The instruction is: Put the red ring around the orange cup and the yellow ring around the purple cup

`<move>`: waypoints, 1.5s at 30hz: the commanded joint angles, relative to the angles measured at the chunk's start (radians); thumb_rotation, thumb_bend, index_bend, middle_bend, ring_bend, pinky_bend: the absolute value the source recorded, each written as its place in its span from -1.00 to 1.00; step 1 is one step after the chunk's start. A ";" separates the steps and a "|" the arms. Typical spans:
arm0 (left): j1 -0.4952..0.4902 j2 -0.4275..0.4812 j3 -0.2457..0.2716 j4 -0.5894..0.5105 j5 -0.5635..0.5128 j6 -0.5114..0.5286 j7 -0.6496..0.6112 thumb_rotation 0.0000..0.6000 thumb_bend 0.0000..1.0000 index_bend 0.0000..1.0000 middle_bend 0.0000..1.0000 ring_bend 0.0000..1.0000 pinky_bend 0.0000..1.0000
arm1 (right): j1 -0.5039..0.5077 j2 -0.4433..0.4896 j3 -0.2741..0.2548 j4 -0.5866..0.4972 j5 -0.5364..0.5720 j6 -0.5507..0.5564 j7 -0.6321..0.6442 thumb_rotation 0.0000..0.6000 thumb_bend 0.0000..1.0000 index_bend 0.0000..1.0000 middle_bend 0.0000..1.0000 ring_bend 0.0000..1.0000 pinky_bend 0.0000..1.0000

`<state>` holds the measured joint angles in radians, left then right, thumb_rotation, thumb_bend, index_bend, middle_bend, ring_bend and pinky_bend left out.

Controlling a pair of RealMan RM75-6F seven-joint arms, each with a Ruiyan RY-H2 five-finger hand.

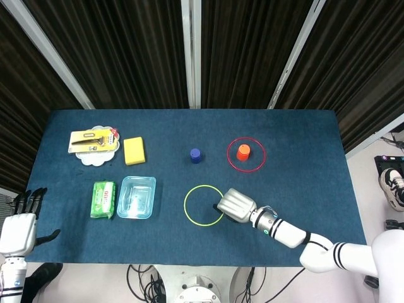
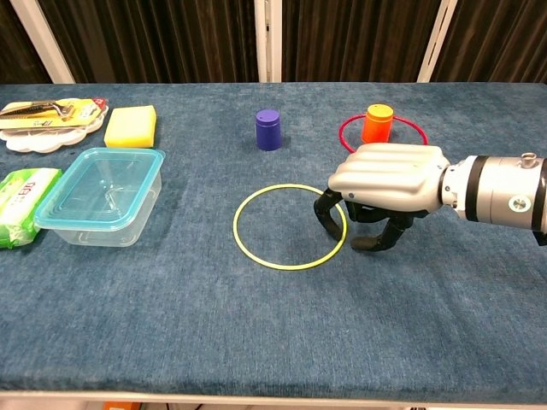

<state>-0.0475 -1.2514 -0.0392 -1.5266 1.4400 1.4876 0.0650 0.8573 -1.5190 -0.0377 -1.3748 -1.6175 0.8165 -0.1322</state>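
Right robot hand [image 2: 376, 192] fingers curled down at right edge of yellow ring [image 2: 290, 226], flat on bench [image 2: 256, 342]; grip not confirmed. Thin ring may slip or skid. Purple cup [image 2: 268, 129] could get knocked. Red ring [image 2: 383, 139] already around orange cup [image 2: 376, 123].

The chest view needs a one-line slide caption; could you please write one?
Right hand reaches down at the thin yellow ring's edge; the red ring already encircles the orange cup, the purple cup stands unringed.

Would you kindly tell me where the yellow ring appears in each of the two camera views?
Head view: yellow ring lies below centre, just left of the right hand.
Chest view: yellow ring lies at centre, the hand at its right edge.
Shared landmark: purple cup, beyond the ring.
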 commanded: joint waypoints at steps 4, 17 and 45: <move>0.000 -0.002 0.000 0.006 -0.001 -0.003 -0.006 1.00 -0.81 -0.89 -0.90 -1.00 -1.00 | 0.002 -0.009 0.002 0.004 0.008 -0.009 -0.006 1.00 -0.39 -0.01 0.92 0.76 0.55; 0.004 -0.009 0.002 0.025 -0.003 -0.005 -0.026 1.00 -0.81 -0.89 -0.90 -1.00 -1.00 | 0.006 -0.043 0.007 0.034 0.025 -0.023 -0.008 1.00 -0.34 0.11 0.92 0.76 0.55; 0.005 -0.009 0.004 0.030 0.015 0.001 -0.033 1.00 -0.81 -0.89 -0.90 -1.00 -1.00 | 0.086 0.108 0.205 -0.047 0.359 -0.160 -0.069 1.00 -0.23 0.32 0.92 0.78 0.55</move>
<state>-0.0421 -1.2607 -0.0350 -1.4965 1.4547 1.4891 0.0313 0.9068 -1.4197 0.1287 -1.4442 -1.3245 0.7072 -0.1846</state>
